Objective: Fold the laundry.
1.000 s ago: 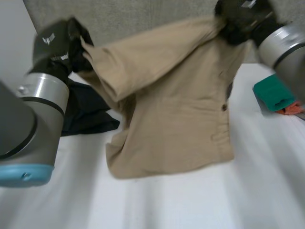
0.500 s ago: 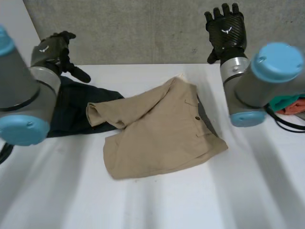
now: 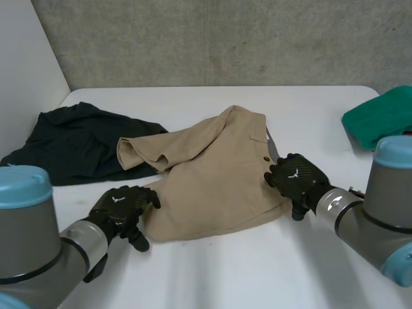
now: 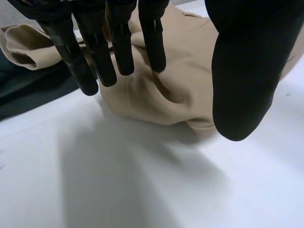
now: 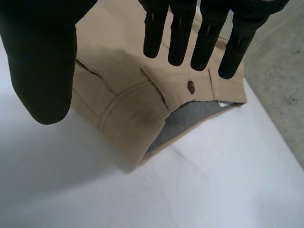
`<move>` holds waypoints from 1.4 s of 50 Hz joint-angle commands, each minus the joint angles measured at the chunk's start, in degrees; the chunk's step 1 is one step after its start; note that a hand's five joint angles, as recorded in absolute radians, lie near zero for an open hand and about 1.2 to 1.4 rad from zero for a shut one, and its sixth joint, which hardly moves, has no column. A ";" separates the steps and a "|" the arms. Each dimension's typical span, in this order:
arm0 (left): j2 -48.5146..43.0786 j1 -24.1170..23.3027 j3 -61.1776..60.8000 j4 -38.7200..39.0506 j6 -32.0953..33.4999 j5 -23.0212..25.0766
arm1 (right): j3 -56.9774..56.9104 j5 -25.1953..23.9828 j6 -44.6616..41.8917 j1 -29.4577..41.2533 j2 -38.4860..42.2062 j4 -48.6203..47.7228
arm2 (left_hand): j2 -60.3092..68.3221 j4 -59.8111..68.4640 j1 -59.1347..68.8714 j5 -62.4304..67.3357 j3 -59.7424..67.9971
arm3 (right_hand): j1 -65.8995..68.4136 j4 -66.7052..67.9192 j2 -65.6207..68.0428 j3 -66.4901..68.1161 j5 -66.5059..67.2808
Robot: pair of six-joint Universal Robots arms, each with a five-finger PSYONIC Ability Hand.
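Tan shorts (image 3: 212,180) lie loosely folded in the middle of the white table (image 3: 257,270), one leg end rolled up toward the back left. My left hand (image 3: 122,209) hovers at the near left corner of the shorts, fingers (image 4: 90,52) straight and spread over the tan cloth (image 4: 180,76), thumb apart, holding nothing. My right hand (image 3: 295,180) is at the right edge by the waistband. Its fingers (image 5: 180,33) are straight above the waistband corner (image 5: 123,95) and its brown button (image 5: 191,86), with no cloth between fingers and thumb.
A black garment (image 3: 77,145) lies crumpled at the back left, partly under the tan leg end. A green cloth (image 3: 380,119) sits at the right edge. A grey wall runs behind the table. Bare white table lies in front of the shorts.
Both hands held the shorts up in the air, then let go and the shorts dropped flat. The hands rose open, then came down to the shorts' near left corner and right edge.
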 commanded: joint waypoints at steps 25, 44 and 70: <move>1.78 -4.39 7.58 12.87 8.18 -7.43 | -2.39 6.91 6.31 1.50 -8.57 -1.65 | 52.93 53.55 52.18 53.74 52.93 | 54.62 54.35 56.13 54.98 53.91; 11.24 -1.76 37.72 -23.86 15.74 -2.43 | -30.69 8.41 7.98 0.53 -16.43 25.52 | 52.93 53.55 52.18 53.74 52.93 | 54.62 54.35 56.13 54.98 53.91; -6.56 0.00 61.39 20.43 14.70 -3.23 | -48.45 18.52 13.87 3.96 1.09 -23.36 | 52.93 53.55 52.18 53.74 52.93 | 54.62 54.35 56.13 54.98 53.91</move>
